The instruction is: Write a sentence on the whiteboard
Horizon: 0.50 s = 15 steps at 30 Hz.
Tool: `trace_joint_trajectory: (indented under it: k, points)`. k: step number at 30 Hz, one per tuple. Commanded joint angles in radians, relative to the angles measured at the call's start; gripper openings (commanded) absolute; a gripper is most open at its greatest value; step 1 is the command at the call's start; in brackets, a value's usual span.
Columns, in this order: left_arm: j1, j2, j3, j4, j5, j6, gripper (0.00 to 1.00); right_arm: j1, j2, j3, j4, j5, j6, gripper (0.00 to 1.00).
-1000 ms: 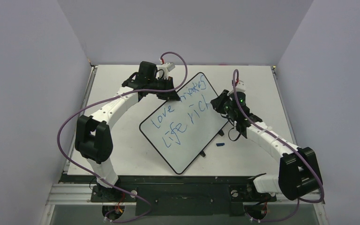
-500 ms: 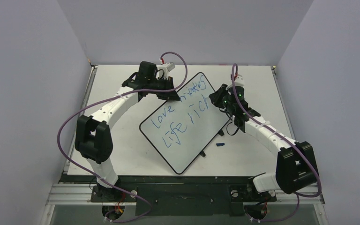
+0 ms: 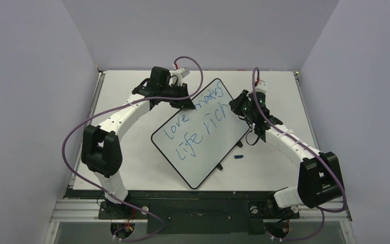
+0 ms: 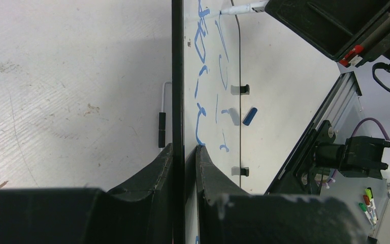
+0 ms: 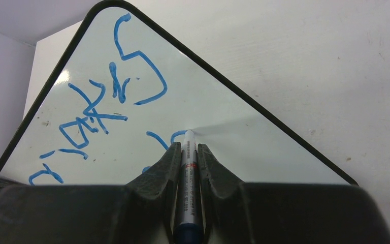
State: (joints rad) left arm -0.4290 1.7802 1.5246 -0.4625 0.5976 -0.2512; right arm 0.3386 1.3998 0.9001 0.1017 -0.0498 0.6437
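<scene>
Right wrist view: right tool (image 5: pixel 188 148) pinched a marker (image 5: pixel 189 193), tip on the whiteboard (image 5: pixel 233 127). Left wrist view: left tool (image 4: pixel 184 148) clamped its rim. Top view alone gave the sentence (image 3: pixel 198 122) whole.

We identify a robotics lab test cell: plain panel walls (image 3: pixel 30 76) enclose a scuffed white surface (image 3: pixel 137 173), aluminium framing (image 3: pixel 76 211) edges it, and a cabled left arm (image 3: pixel 117 117) and right arm (image 3: pixel 289 145) are bolted there.
</scene>
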Motion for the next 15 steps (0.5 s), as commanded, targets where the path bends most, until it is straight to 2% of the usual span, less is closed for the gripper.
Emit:
trace_joint_trajectory:
  k: [1,15]
  points:
    - [-0.059,0.008,-0.019,-0.088,-0.021,0.096,0.00,-0.009,-0.006,-0.018,-0.015,0.023,-0.009,0.00]
    - [-0.063,0.001,-0.021,-0.088,-0.021,0.095,0.00,-0.008,-0.089,-0.133,-0.034,0.027,-0.025,0.00]
